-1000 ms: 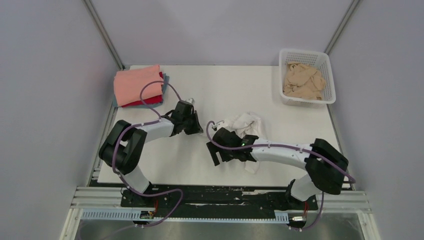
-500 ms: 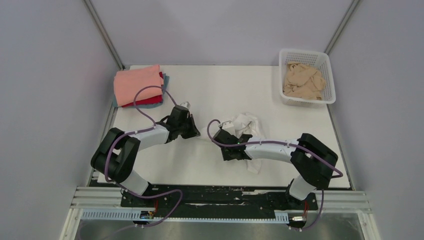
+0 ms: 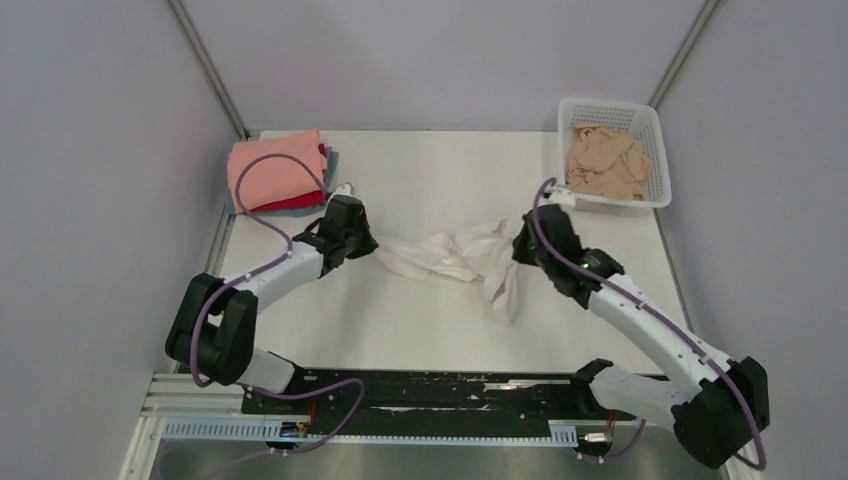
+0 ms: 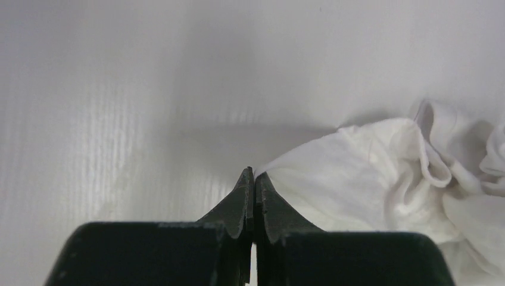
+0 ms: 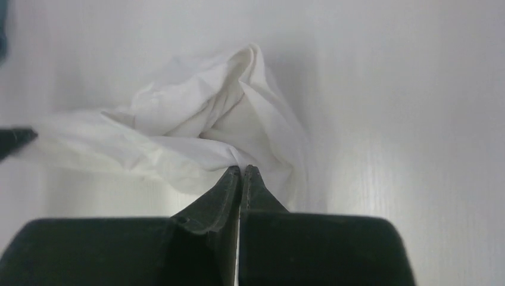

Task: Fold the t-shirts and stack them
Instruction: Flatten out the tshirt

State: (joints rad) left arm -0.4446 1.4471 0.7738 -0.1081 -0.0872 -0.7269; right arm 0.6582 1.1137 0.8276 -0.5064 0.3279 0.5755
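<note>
**Step in Hand: White Shirt Being Spread**

The white shirt (image 3: 455,255) lay crumpled at the middle of the worktop (image 3: 420,170), drawn into a loose band between the two arms. The left jaws, on the left arm (image 3: 290,265), were closed, and the shirt's left edge appeared to be pinched at their tips. The right jaws, on the right arm (image 3: 640,315), were likewise closed on a fold at the shirt's right end. A folded stack, pink shirt (image 3: 272,168) over red shirt (image 3: 302,201), was set at the far left corner. A beige shirt (image 3: 605,160) lay in the basket (image 3: 655,118).

The step was judged to be flattening, with folding not yet begun. The next move called for both grips to be drawn apart and lifted, so that the bunched centre could be pulled taut.
</note>
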